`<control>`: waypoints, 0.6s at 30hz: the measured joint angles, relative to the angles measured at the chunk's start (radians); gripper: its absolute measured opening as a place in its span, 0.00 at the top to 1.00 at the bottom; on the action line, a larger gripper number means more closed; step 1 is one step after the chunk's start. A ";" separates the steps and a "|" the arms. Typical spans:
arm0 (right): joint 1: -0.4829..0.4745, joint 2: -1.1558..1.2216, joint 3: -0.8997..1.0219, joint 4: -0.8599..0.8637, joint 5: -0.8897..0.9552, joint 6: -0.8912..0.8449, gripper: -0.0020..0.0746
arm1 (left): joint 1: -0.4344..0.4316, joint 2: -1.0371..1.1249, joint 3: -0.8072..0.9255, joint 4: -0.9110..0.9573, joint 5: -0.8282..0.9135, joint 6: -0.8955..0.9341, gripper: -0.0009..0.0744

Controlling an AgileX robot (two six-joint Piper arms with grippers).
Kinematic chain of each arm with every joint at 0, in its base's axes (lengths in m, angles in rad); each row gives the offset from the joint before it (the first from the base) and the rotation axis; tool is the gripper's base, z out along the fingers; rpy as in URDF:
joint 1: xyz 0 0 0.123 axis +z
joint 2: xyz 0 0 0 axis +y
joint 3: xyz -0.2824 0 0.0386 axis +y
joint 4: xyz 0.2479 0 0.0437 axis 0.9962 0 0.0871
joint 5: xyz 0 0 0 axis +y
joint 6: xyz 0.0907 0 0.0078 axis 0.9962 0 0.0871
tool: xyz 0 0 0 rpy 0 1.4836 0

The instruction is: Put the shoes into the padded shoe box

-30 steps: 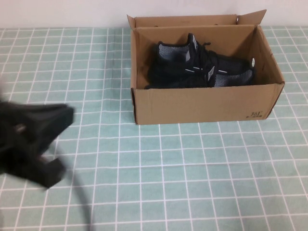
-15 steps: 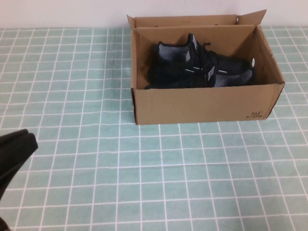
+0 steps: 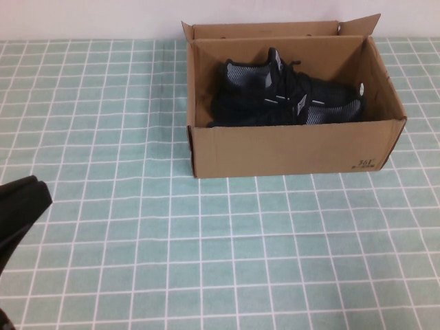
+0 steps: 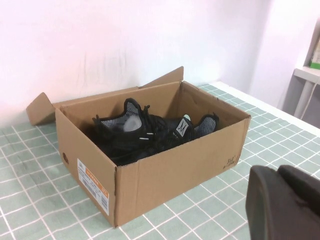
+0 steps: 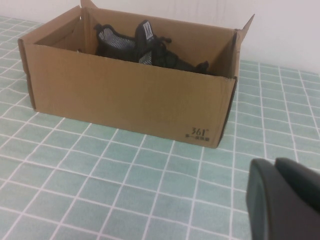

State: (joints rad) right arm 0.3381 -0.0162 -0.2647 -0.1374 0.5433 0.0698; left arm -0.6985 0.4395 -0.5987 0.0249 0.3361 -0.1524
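Both black knit shoes (image 3: 285, 100) lie inside the padded shoe box (image 3: 295, 148), a brown cardboard box with its flaps open at the back of the table. The shoes (image 4: 150, 132) rest side by side with their grey linings showing, also visible from the right wrist as the shoes (image 5: 140, 47) above the box wall (image 5: 125, 100). My left gripper (image 3: 31, 203) hovers at the table's left edge, far from the box, shut and empty. In its own view the left gripper (image 4: 277, 175) has its fingers pressed together. My right gripper (image 5: 275, 165) is outside the high view, shut and empty, in front of the box's printed corner.
The table is covered by a green cloth with a white grid (image 3: 240, 240). A white wall stands behind the box. A pale shelf unit (image 4: 307, 85) shows beyond the table in the left wrist view.
My left gripper has pulled back from the table's left side toward the left edge. The box and shoes have stayed put.
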 joint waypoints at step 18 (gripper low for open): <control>0.000 0.000 0.000 0.000 0.000 0.000 0.99 | 0.057 -0.131 0.137 -0.039 -0.012 0.091 0.99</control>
State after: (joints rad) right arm 0.3381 -0.0162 -0.2647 -0.1374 0.5433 0.0698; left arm -0.6413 0.3089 -0.4621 -0.0144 0.3237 -0.0612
